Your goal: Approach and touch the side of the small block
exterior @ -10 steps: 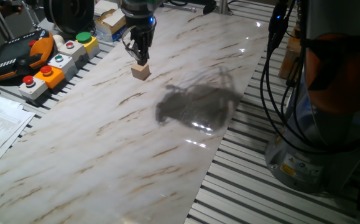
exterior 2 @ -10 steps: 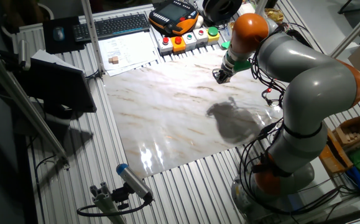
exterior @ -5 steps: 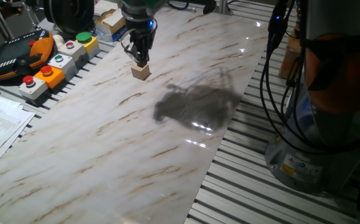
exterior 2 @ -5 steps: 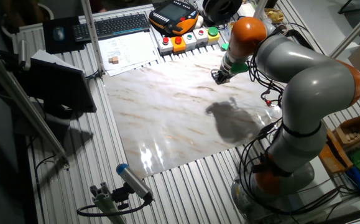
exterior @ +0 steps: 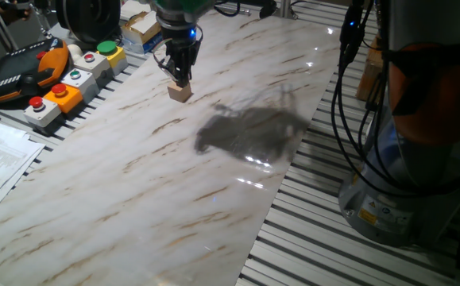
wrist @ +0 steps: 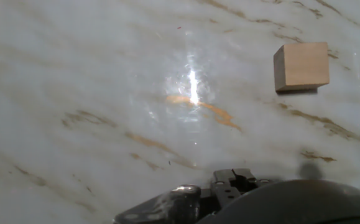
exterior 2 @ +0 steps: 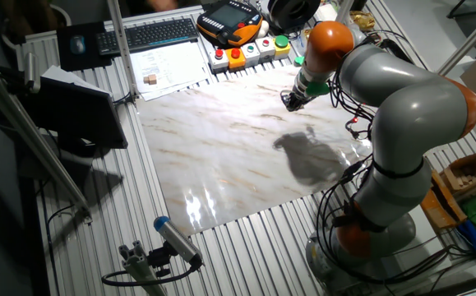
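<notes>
Hovering gripper (exterior: 180,77) high up and off to the side of small block (exterior: 179,92), marble tabletop (exterior: 214,183)

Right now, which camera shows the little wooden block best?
The hand view: the small block sits big and clear on the marble table, nothing covering it. One fixed view shows it small, just below the gripper in the picture. In the other fixed view I can't make it out near the gripper.

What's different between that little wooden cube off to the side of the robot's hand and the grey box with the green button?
The small block is plain light tan wood; the green-button box is grey and carries a round green button. The block sits alone on the marble tabletop; the box stands in a row of button boxes off the marble's edge. Both are boxy.
</notes>
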Robot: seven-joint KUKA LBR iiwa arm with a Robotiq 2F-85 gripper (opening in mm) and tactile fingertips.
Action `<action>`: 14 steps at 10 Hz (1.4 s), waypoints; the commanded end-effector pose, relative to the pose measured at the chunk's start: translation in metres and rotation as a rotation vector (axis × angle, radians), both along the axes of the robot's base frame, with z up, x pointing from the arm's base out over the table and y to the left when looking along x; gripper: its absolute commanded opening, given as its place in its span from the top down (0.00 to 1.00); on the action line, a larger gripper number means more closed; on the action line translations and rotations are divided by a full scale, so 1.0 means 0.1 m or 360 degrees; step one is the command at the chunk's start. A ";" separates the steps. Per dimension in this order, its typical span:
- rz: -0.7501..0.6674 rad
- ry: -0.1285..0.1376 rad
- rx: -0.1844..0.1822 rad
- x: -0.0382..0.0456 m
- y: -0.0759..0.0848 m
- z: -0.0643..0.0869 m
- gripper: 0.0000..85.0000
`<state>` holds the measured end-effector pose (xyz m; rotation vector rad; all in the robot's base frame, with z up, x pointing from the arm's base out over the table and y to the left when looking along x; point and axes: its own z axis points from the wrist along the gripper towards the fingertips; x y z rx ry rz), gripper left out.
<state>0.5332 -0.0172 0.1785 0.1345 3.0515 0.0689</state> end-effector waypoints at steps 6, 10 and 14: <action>0.0055 -0.0014 0.0013 0.045 -0.11 -0.07 0.99; 0.0044 0.0011 0.0009 0.063 -0.15 -0.06 0.99; 0.0070 0.0049 0.0005 0.117 -0.21 -0.17 0.99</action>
